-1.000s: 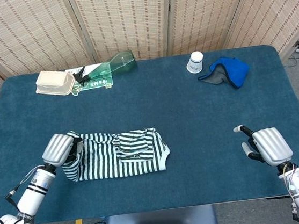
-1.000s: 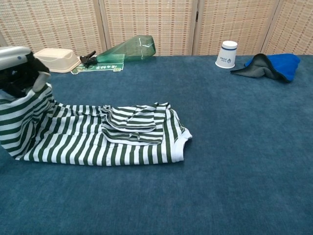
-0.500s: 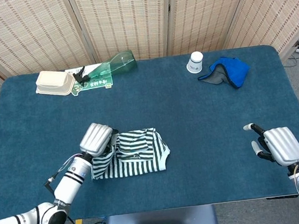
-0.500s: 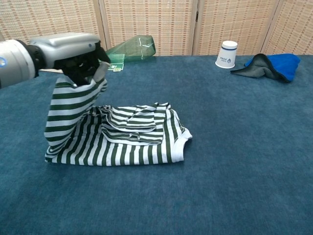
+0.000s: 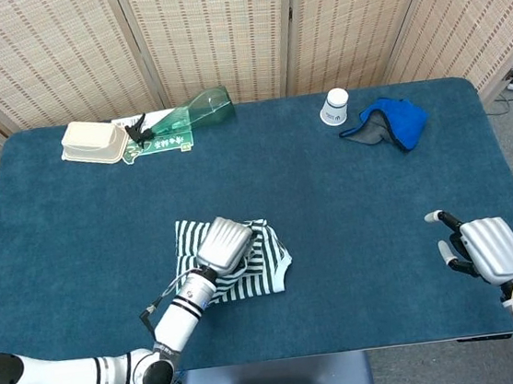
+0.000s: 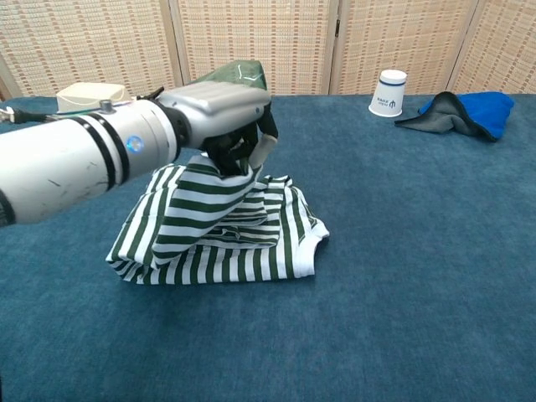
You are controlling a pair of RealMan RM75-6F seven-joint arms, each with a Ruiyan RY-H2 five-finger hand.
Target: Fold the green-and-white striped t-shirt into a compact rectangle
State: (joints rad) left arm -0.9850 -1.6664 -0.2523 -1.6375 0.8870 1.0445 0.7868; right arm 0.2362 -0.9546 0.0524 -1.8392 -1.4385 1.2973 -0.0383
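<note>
The left robot hand pinches a lifted edge of the striped t-shirt above the garment's middle — the fabric drapes down from its fingers onto the rest of the shirt, which lies bunched on the blue tabletop, near the front edge and left of centre. The right robot hand rests at the near right with fingers spread — holding nothing.

The t-shirt has dark green and white stripes. The desk is covered in deep teal-blue. The left hand is silver-grey with black fingers; its arm is white with black bands. At the far edge: a white cup, a bright blue and grey cloth, a translucent green bottle, a cream container.
</note>
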